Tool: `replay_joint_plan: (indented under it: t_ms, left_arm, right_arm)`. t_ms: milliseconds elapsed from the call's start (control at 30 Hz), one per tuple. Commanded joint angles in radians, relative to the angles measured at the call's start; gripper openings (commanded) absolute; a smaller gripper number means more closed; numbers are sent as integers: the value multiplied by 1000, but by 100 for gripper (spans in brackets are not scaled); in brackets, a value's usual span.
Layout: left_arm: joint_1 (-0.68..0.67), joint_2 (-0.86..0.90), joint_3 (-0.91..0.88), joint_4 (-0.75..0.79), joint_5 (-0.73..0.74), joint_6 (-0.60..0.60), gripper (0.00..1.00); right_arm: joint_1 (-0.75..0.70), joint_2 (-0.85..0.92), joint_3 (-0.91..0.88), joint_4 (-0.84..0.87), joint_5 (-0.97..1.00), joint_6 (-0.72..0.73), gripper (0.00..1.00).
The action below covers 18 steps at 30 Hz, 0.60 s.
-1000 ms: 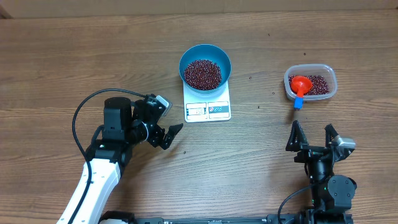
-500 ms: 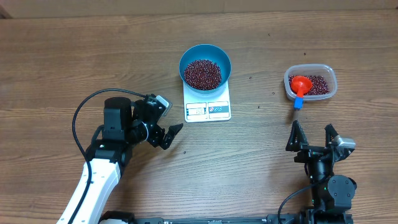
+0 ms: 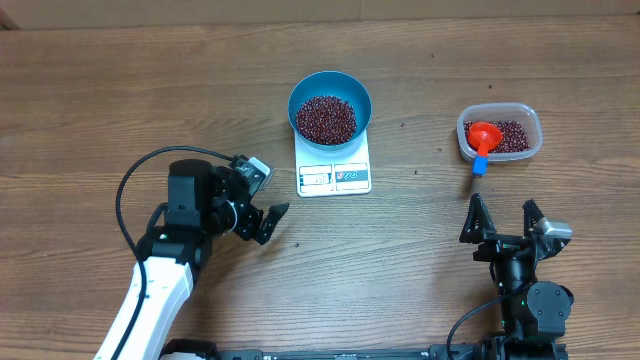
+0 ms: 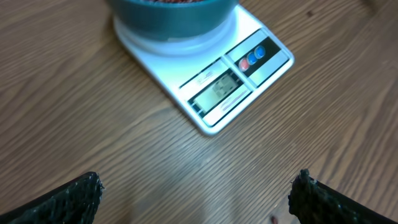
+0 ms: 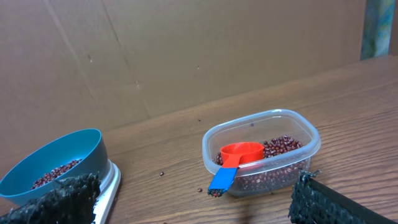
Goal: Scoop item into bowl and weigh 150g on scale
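Overhead: left end effector (image 3: pixel 271 223), released, backs off flat white square scale (image 3: pixel 334 178); right end effector (image 3: pixel 502 208) released too; round teal bowl (image 3: pixel 298 92) loaded, weighing likely done.

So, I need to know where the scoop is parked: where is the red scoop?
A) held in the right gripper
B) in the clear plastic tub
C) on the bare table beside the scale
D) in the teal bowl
B: the red scoop rests in the clear tub on the beans, with its blue handle poking out over the rim.
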<state>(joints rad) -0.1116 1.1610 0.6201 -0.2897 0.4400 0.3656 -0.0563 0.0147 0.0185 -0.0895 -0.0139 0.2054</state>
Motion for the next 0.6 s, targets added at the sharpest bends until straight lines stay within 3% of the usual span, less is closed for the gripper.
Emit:
replay_joint_plan:
  t_ms: [0, 367, 567]
  left_arm:
    - [-6, -111, -23, 0, -96, 1, 100]
    - [22, -604, -354, 249, -260, 4, 100]
    - [53, -810, -461, 269, -294, 4, 100]
  right_arm:
    - [10, -13, -11, 6, 13, -1, 100]
    - [10, -13, -11, 6, 13, -1, 100]
    - [10, -13, -11, 6, 13, -1, 100]
